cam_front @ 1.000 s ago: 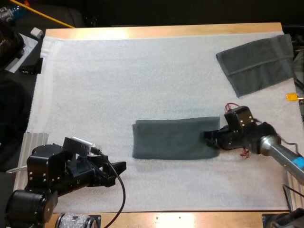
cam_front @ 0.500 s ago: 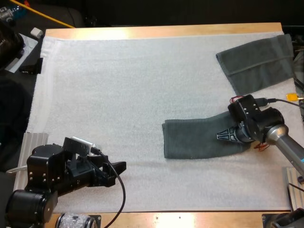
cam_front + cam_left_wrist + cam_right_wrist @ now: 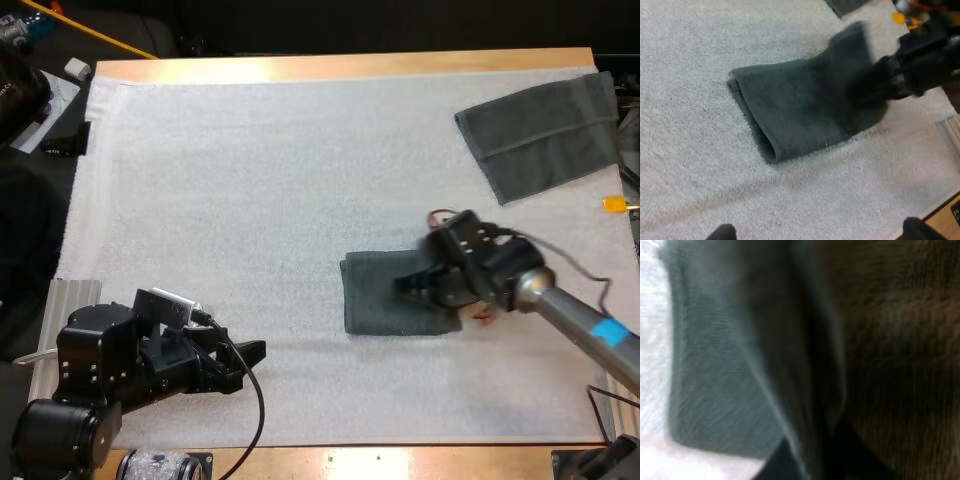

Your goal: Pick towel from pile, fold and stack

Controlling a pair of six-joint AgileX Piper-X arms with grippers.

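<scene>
R jaws clenched on the dark grey-green terry towel [image 3: 372,295], cloth pinched betw. both fingers [image 3: 780,465]. The gripped edge is lifted off the white terry cloth mat [image 3: 250,180] & held over the towel's right half. The rest lies flat mid-mat, w/ a rounded fold along its near side. L jaws released, fingers [image 3: 722,232] apart w/ nothing betw. them, low over the mat's near-left part, well apart from the towel. A 2nd grey-green towel [image 3: 540,135] lies spread flat at the mat's far right corner, by the light wooden counter [image 3: 340,68] edge.
</scene>
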